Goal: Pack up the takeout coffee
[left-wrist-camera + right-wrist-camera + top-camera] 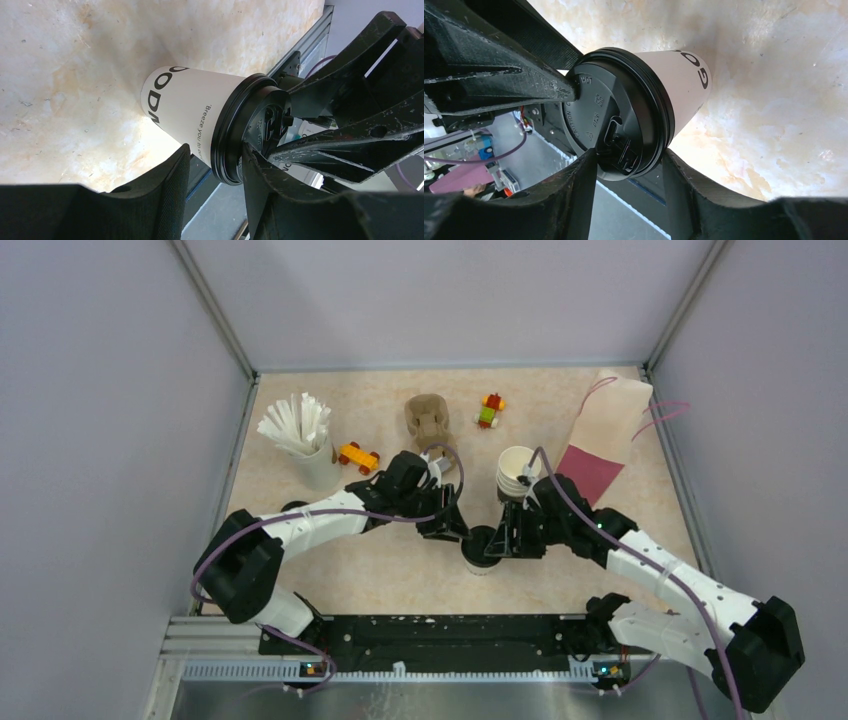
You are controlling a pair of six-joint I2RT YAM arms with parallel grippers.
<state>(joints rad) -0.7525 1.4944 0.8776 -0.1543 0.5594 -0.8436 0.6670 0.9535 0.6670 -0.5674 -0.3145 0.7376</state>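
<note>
A takeout coffee cup [480, 552] with a black lid stands near the table's front middle. Up close it is white with black lettering [185, 107], and its lid [624, 100] sits on the rim. From the left, my left gripper [215, 150] straddles the lid's edge, one finger against the cup wall and the other on the lid's top. My right gripper [630, 152] comes from the right and pinches the same lid's edge between its fingers. Behind the right gripper stands a stack of paper cups [518, 468], open-topped and white inside.
A brown pulp cup tray [428, 418] lies at the back middle. At the back left is a beige cup of white sticks [305, 440]. Two small toy cars [358, 456] [490, 410] sit near them. A paper bag [605, 435] lies at the back right.
</note>
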